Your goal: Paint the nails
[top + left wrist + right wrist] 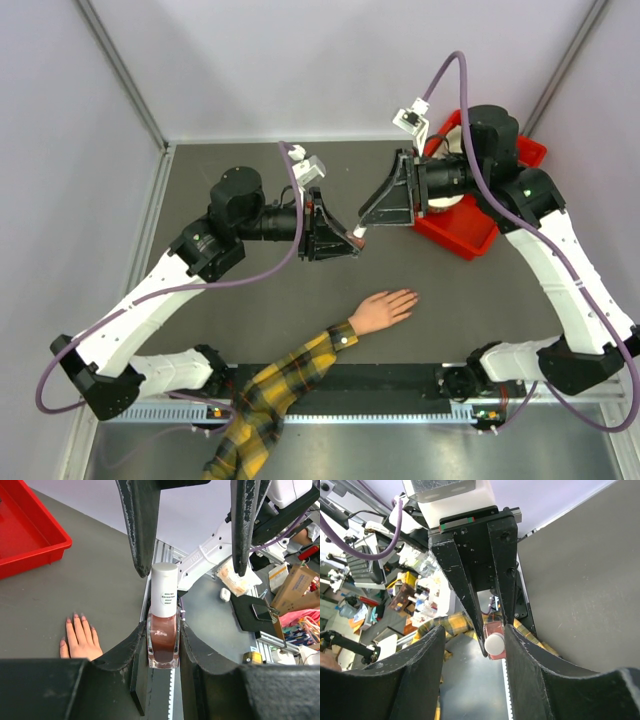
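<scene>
Uncapping: left claw [163,630] clamps the polish bottle [163,647]; right claw [192,572], wide around its cap [164,587], should next close and twist.

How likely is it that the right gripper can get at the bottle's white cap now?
Probably yes. The left gripper holds the bottle by its glass body, the white cap stands free above, and the open right gripper straddles it.
</scene>
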Robot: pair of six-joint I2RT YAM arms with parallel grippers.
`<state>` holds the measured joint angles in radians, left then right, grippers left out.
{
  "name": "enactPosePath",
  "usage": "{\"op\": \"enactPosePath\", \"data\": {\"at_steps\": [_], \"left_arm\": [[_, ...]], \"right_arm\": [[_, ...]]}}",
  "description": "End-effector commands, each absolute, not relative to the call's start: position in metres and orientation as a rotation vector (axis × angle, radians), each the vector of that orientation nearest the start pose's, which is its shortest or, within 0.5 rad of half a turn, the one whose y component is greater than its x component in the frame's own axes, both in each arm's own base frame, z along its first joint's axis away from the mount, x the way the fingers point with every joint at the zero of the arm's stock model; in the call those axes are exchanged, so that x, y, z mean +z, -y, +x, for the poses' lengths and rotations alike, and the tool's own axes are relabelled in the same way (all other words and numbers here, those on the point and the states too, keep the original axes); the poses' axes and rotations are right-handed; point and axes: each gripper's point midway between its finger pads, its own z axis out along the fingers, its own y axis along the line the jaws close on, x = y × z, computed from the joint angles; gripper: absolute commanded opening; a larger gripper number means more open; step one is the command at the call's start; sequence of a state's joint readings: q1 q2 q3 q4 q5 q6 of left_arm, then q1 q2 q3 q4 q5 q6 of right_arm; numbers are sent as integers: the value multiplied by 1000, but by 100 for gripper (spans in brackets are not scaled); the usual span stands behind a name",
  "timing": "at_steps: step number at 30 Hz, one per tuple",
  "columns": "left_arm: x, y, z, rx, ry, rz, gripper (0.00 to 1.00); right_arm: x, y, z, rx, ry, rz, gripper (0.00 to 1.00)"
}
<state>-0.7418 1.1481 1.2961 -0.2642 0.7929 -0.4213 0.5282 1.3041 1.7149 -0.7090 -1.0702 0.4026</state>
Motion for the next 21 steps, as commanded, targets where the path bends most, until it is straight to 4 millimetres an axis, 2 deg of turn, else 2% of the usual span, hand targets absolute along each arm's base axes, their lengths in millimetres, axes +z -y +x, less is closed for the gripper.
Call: {"op": "enactPosePath", "data": {"at_steps": [1,4,10,18,21], "left_arm": [[426,316,141,-1502,-1525,945,0],[426,315,140,-1505,-1523,942,0],[425,315,140,-1510,-1529,944,0],[428,317,142,-1508,-1523,944,0],[429,318,146,-1491,-1520,943,0]], "right_arm": [[443,-279,155,1582,-1757,-977,51],[436,-280,156,1570,-1783,-972,52],[436,-280,153,1561,-1786,-976,51],[434,-282,148,1588,-1786,-1000,34],[431,-284,150,1582,-1795,-998,18]]}}
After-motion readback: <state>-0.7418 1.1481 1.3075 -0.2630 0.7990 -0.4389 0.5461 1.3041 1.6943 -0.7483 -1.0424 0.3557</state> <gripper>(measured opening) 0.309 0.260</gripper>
